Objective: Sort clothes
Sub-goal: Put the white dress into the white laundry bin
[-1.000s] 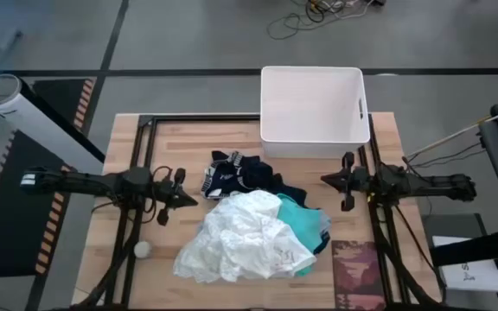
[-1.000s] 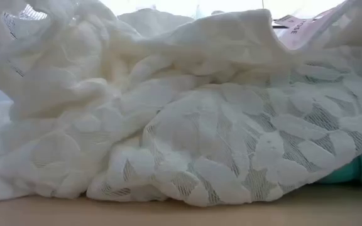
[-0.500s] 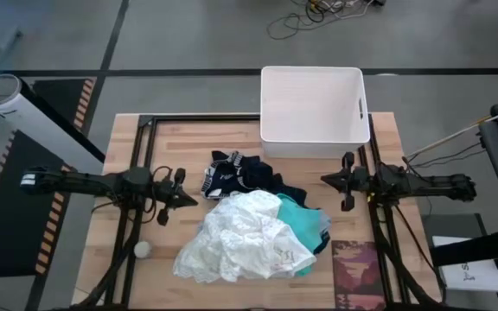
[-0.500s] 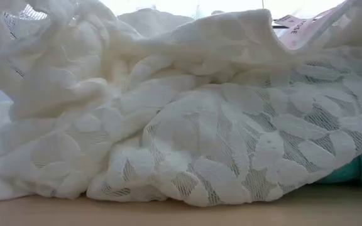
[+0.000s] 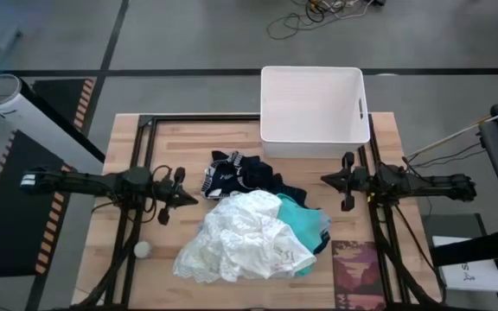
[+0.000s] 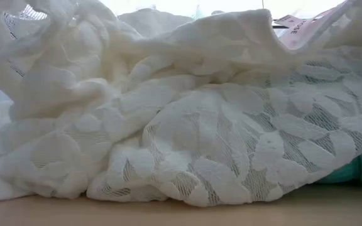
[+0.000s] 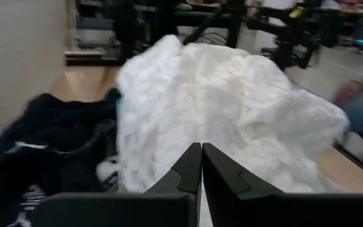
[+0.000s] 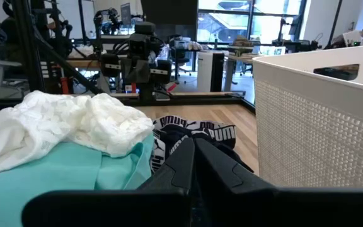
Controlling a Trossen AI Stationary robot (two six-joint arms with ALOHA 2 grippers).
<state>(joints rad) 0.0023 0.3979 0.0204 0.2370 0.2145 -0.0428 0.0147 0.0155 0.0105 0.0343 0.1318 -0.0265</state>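
High view: a heap of clothes lies in the middle of the wooden table (image 5: 232, 138), between the two arms. The large white garment (image 5: 245, 238), lacy and crumpled, lies on the near side of the heap and covers part of a teal garment (image 5: 305, 220), which shows at its right edge. Behind them, toward the white bin (image 5: 311, 111) at the table's far edge, lie a navy garment with white print (image 5: 225, 180) and other dark blue fabric (image 5: 275, 183), touching the white and teal ones. The left gripper (image 5: 182, 188) hangs just left of the heap, pointing toward it, and the left wrist view shows its fingers (image 7: 188, 170) pressed together on nothing, with the white garment right ahead and the dark fabric beside it. The right gripper (image 5: 331, 180) sits just right of the heap, close to the bin's near right corner; the right wrist view shows its fingers (image 8: 184, 161) also closed together and empty, the teal and white garments on one side, the navy printed one straight ahead and the bin's perforated wall on the other. A dark red patterned mat (image 5: 357, 272) lies flat at the table's near right, apart from the heap, and a small pale ball (image 5: 143, 249) rests near the left front (nothing touches it). The low view is filled almost wholly by the white lace folds, with a sliver of teal at the lower right.
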